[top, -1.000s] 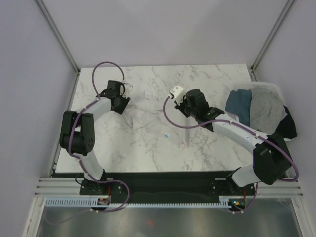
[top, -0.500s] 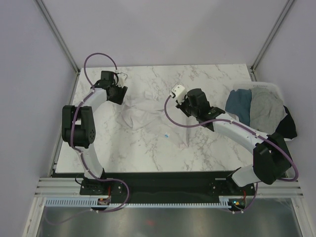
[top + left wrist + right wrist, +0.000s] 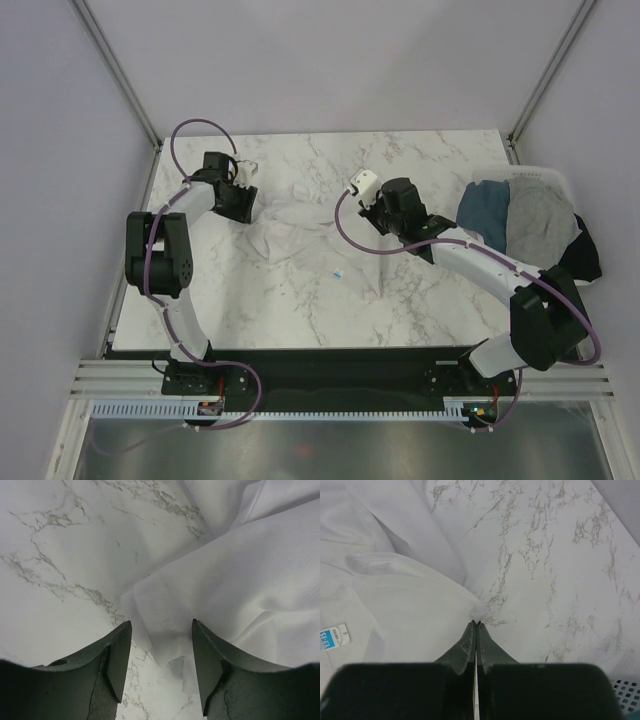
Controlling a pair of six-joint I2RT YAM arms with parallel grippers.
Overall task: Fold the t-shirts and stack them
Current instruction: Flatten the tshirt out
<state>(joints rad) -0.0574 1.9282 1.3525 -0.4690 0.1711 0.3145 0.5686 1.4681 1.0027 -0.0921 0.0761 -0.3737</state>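
A plain white t-shirt (image 3: 300, 238) lies crumpled and partly spread on the marble table, hard to tell from the surface in the top view. My left gripper (image 3: 243, 204) is open at the shirt's left side. In the left wrist view its jaws (image 3: 161, 630) straddle a folded corner of the white shirt (image 3: 225, 580) without touching it. My right gripper (image 3: 374, 222) is shut on the shirt's right edge. The right wrist view shows its tips (image 3: 476, 623) pinching a small peak of white cloth (image 3: 410, 595).
A white plastic bin (image 3: 545, 172) at the table's right edge holds a teal shirt (image 3: 485, 210), a grey shirt (image 3: 535, 220) and a black one (image 3: 585, 255) hanging over its side. A small size label (image 3: 334, 636) shows on the white shirt. The bin's corner (image 3: 626, 690) lies just right of my right gripper.
My left gripper swung up and left, then came back slightly toward the shirt's left corner. The shirt's left side has spread out. My right gripper has stayed shut and almost still.
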